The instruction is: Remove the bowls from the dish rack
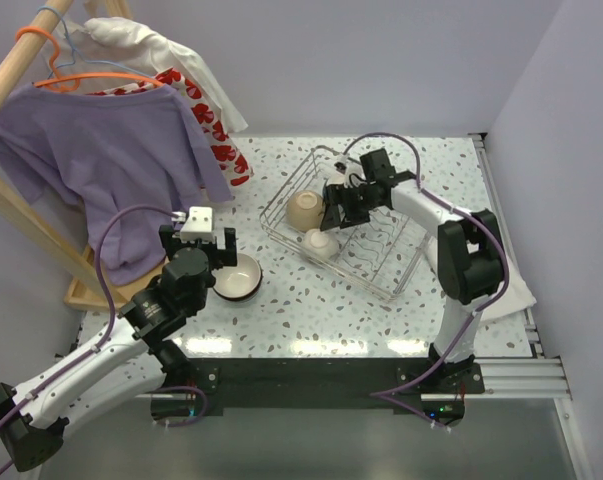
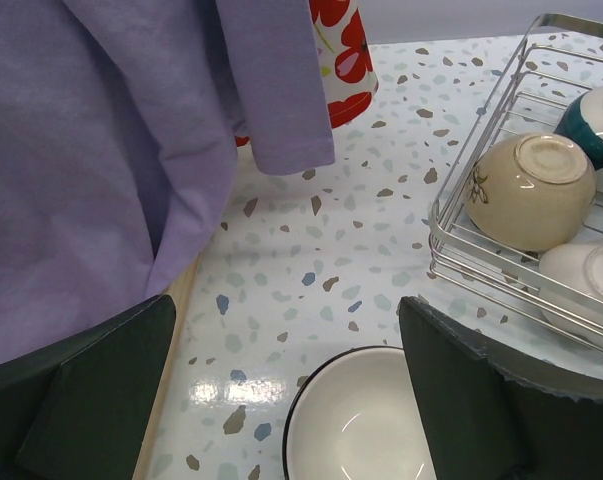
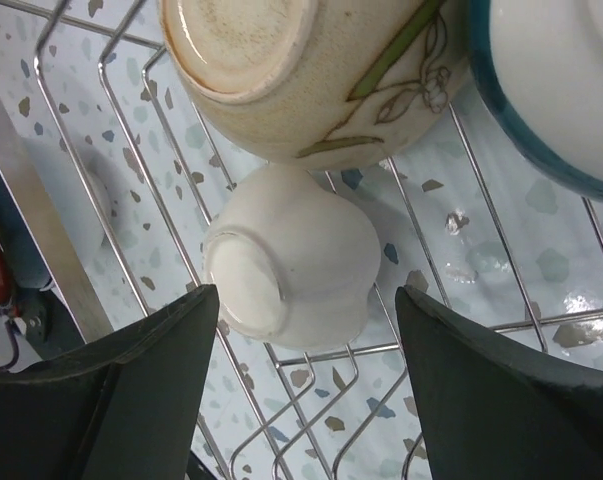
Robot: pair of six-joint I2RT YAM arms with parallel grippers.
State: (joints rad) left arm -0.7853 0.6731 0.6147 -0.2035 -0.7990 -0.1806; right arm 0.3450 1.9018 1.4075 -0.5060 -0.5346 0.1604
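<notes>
The dish rack (image 1: 381, 270) stands right of centre on the speckled table. In it a tan bowl (image 1: 305, 210) and a white bowl (image 1: 319, 244) lie upside down. My right gripper (image 1: 337, 212) hovers inside the rack just past them. In the right wrist view it (image 3: 307, 300) is open, its fingers (image 3: 131, 390) flanking the white bowl (image 3: 291, 255) without touching; the tan bowl (image 3: 301, 70) and a teal bowl (image 3: 551, 80) lie beyond. A dark-rimmed bowl (image 1: 237, 278) sits upright on the table left of the rack, with my left gripper (image 2: 286, 340) open well above the table.
A purple shirt (image 1: 111, 150) hangs from a wooden clothes frame (image 1: 31, 240) at the left, close to my left arm. A red-and-white floral cloth (image 1: 216, 130) hangs behind it. A white cloth (image 1: 511, 290) lies to the right of the rack near the table edge.
</notes>
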